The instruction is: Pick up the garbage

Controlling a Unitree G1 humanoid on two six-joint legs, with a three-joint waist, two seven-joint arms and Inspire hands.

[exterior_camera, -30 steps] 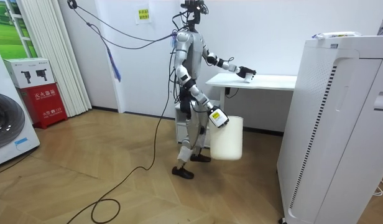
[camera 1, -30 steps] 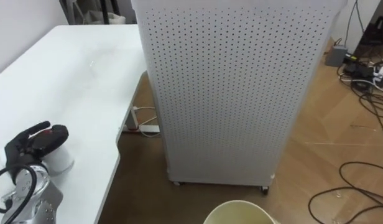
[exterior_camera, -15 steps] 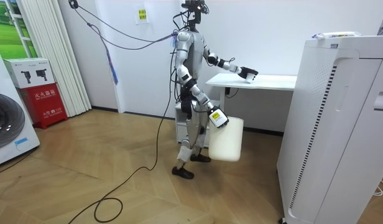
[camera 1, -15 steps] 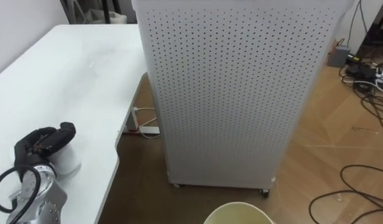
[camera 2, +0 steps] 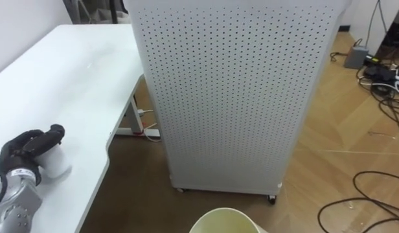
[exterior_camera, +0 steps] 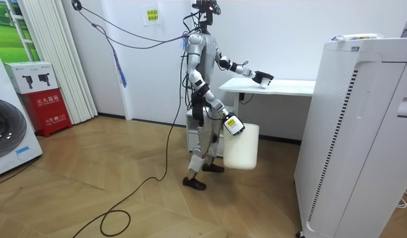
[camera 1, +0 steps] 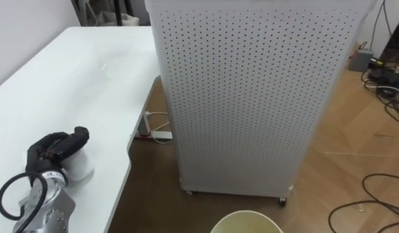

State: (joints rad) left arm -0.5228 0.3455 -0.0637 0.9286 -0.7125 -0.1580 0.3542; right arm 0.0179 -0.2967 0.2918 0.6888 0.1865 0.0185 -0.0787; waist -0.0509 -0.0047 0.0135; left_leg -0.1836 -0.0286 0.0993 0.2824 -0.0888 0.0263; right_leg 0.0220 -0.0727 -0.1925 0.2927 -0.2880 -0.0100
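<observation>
Left hand [camera 1: 56,147] at eight o'clock, fingers curled round a small white cup [camera 1: 81,169] on the table [camera 1: 70,84]. Right hand [exterior_camera: 227,121] grips the cream bin [exterior_camera: 242,147].

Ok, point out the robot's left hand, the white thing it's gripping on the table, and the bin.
left hand [camera 1: 54,150], left eye view, on the curled dark fingers.
white object [camera 1: 81,170], left eye view, on its bare side under the fingers.
bin [exterior_camera: 242,149], room view, on its outer wall.

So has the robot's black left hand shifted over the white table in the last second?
Yes, slightly: the left hand, curled over a small white object, has edged rightward toward the white table's curved edge.
</observation>
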